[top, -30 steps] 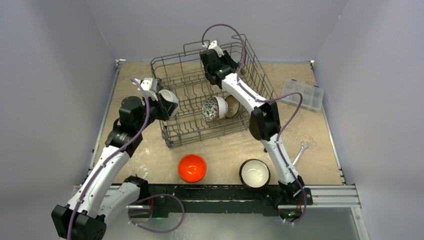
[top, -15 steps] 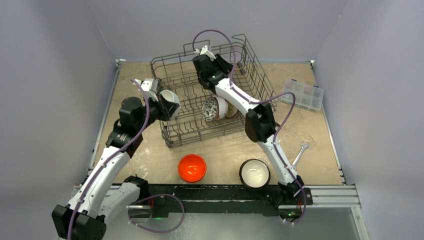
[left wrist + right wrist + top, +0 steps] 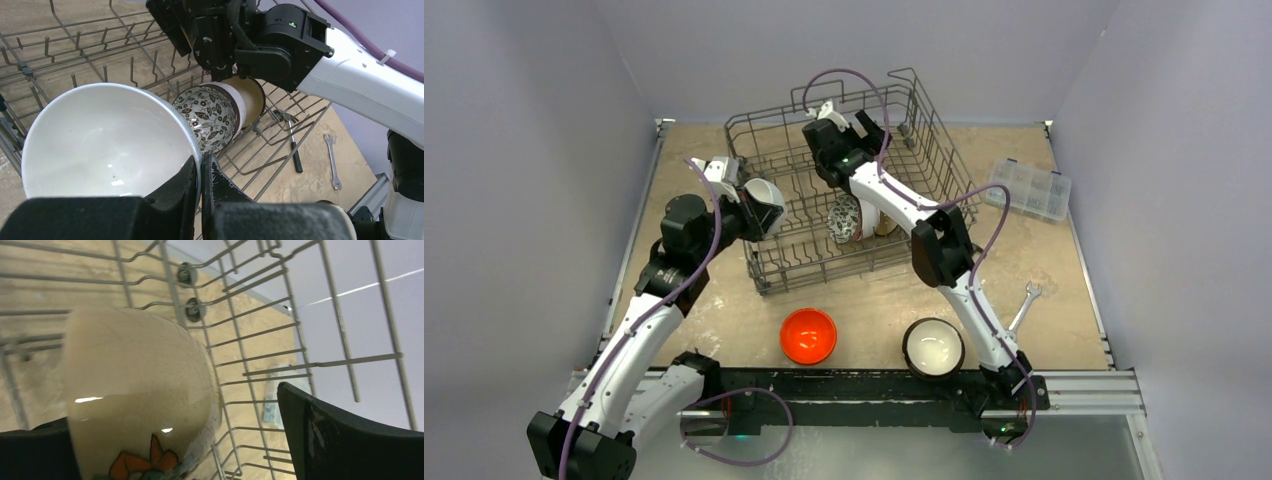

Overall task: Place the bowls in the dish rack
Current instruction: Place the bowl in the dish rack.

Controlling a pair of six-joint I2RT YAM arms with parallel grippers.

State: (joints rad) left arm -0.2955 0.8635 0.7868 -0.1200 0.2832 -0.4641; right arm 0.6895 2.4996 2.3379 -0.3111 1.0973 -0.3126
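Observation:
The dish rack [image 3: 924,150] stands at the back of the table. My left gripper [image 3: 759,205] is shut on the rim of a plain white bowl [image 3: 100,140], which it holds over the rack's left edge; in the left wrist view the fingertips [image 3: 192,170] pinch the rim. My right gripper [image 3: 849,125] is deep in the rack's back part, open. A cream bowl with an orange pattern [image 3: 140,390] sits between its jaws, apart from the right finger [image 3: 350,440]. A leaf-patterned bowl [image 3: 844,218] and a brown bowl [image 3: 887,213] stand on edge in the rack.
An orange-red bowl [image 3: 809,335] and a dark bowl with cream inside [image 3: 933,346] sit on the table near the front. A clear compartment box [image 3: 1029,188] lies at the right, a wrench [image 3: 1024,305] nearer the front. Rack tines [image 3: 132,70] stand below the white bowl.
My right arm has shifted slightly inside the rack and its jaws have opened off the cream bowl. The left arm and its white bowl have stayed put.

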